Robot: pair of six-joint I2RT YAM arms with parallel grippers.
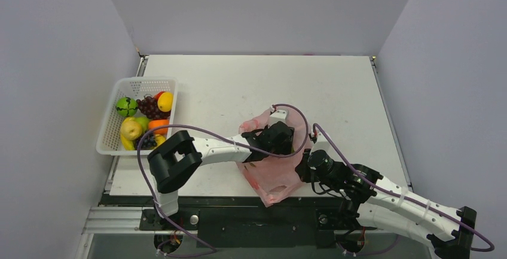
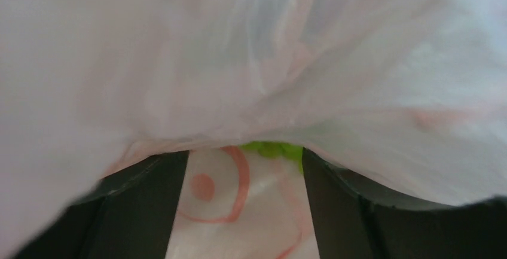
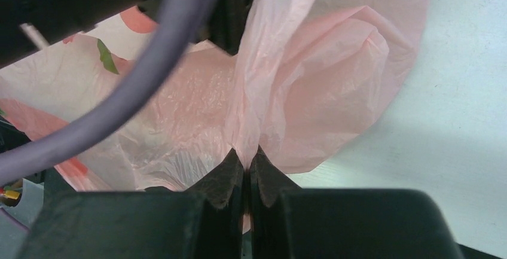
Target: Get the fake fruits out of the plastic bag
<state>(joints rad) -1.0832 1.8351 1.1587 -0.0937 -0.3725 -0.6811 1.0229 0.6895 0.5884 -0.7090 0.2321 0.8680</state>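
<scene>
Pink bag (image 1: 272, 181) film, at the table's (image 1: 239, 79) 6 o'clock, is pinched by the closed right gripper (image 3: 246, 163). The left gripper (image 2: 242, 158) is held inside, jaws apart, with a green fruit (image 2: 272, 149) glimpsed at 12 o'clock. A deeper reach and a closing grip are judged needed next.

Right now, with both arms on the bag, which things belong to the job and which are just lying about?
Job:
plastic bag, pinched by the right gripper
left gripper, open inside it
green fruit just ahead
fake fruits already taken out
white mesh basket holding them

Lying about:
table
</scene>
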